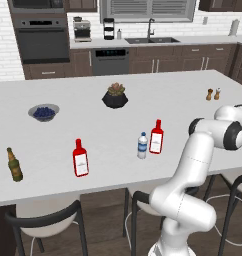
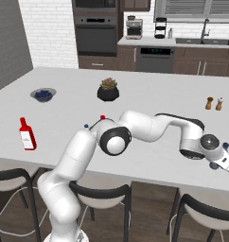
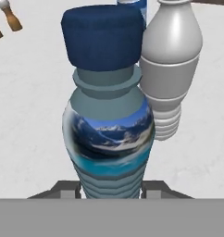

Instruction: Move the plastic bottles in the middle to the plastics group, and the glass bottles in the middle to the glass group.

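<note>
Between the gripper fingers, the blue-teal bottle is standing upright, dark cap up, the jaws closing on its ribbed base at the island counter's right end. Just behind it a grey bottle is crowding close. Farther left, the clear bottle and red bottle are standing side by side, upright

A white island filled the middle of the frame, with dark-framed stools along the bottom edge. At the top ran dark brown cabinets, a wall oven at upper left, a dishwasher, a sink and white brick wall. A shuttered window sat top centre.
</note>
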Available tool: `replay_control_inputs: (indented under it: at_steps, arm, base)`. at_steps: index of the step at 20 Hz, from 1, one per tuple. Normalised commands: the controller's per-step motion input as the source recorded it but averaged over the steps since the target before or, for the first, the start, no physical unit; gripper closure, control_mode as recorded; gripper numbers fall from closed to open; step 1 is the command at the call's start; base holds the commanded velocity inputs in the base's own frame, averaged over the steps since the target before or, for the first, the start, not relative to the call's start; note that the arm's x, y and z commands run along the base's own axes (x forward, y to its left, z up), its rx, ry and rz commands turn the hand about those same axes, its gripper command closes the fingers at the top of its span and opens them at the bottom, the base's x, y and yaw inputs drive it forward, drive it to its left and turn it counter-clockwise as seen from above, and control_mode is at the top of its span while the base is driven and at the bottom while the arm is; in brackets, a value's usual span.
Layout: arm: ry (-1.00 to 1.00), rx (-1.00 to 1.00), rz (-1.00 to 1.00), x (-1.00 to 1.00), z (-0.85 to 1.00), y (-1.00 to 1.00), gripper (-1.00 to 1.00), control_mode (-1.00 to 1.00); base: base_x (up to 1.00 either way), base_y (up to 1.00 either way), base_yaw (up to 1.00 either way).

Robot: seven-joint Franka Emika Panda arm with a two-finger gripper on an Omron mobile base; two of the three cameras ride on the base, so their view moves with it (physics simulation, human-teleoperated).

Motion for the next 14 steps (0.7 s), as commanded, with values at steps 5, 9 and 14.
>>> replay_control_inputs:
  at_steps: [5,9,14]
  arm:
    - [-0.05,-0.07,-0.12,0.03,-0.07,-0.02,1.0,-1.0]
    - [0.0,-0.08,-0.12,0.04,-0.01,-0.02,1.0,-1.0]
    - [0.02,0.0,-0.01,0.01,0.01,-0.01,1.0,-1.0]
  base:
    - [0.0,0.0,0.0]
    - [0.0,0.0,0.0]
    - [0.0,0.0,0.0]
